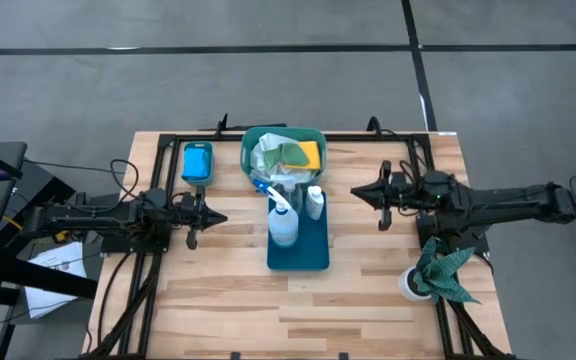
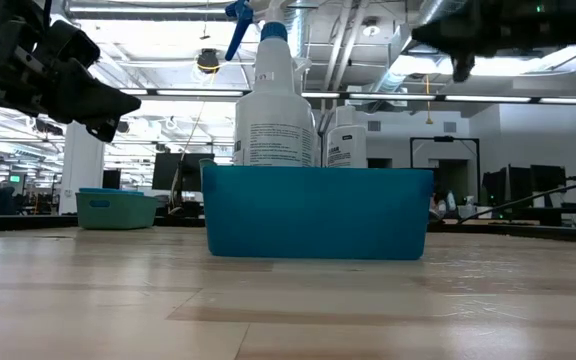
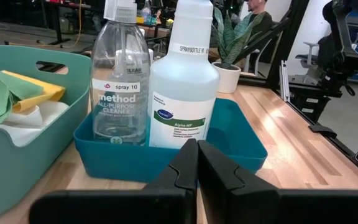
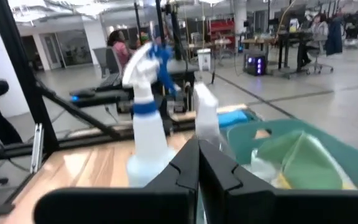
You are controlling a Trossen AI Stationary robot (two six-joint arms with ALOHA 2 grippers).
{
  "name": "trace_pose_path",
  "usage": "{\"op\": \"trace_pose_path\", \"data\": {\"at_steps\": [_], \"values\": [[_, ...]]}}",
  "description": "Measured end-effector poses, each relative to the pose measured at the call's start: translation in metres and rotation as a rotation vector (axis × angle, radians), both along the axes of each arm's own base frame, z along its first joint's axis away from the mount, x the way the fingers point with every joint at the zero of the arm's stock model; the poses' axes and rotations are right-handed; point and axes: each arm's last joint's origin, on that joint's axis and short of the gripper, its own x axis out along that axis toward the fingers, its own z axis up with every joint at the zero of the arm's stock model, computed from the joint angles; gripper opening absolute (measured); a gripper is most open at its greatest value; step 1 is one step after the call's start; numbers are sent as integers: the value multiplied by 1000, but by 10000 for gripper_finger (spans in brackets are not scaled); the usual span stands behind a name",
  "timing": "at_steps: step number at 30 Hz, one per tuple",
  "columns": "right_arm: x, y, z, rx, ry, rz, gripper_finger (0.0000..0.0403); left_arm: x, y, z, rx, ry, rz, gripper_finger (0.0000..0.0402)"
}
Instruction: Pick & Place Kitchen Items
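A dark blue tray (image 1: 306, 252) in the middle of the table holds a whitish spray bottle with a blue trigger (image 1: 282, 222), a clear bottle and a small white bottle, all upright. Behind it a green basin (image 1: 252, 160) holds white, yellow (image 1: 308, 153) and light-green (image 1: 293, 150) cloths. A blue sponge (image 1: 197, 162) lies in a small blue bin at the far left. My left gripper (image 1: 220, 218) is shut and empty, left of the tray and above the table. My right gripper (image 1: 356, 191) is shut and empty, right of the tray.
A plant with dark green pointed leaves (image 1: 442, 272) stands in a white pot at the table's right near corner. A black frame (image 1: 158, 150) runs along the table's far and side edges. Bare wood (image 1: 288, 310) lies in front of the tray.
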Motion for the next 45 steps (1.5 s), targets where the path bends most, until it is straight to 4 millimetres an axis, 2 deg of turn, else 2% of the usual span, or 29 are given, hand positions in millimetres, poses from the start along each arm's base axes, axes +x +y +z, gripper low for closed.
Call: {"op": "trace_pose_path", "data": {"at_steps": [11,28,37,45], "values": [[-11,4,-53,31,34,36,0,0,0,0,0,0,0,3],[-29,9,-87,-12,6,74,0,0,0,0,0,0,0,3],[-30,9,-88,-22,4,78,0,0,0,0,0,0,0,3],[-32,12,-85,-97,-19,231,0,0,0,0,0,0,0,3]]}}
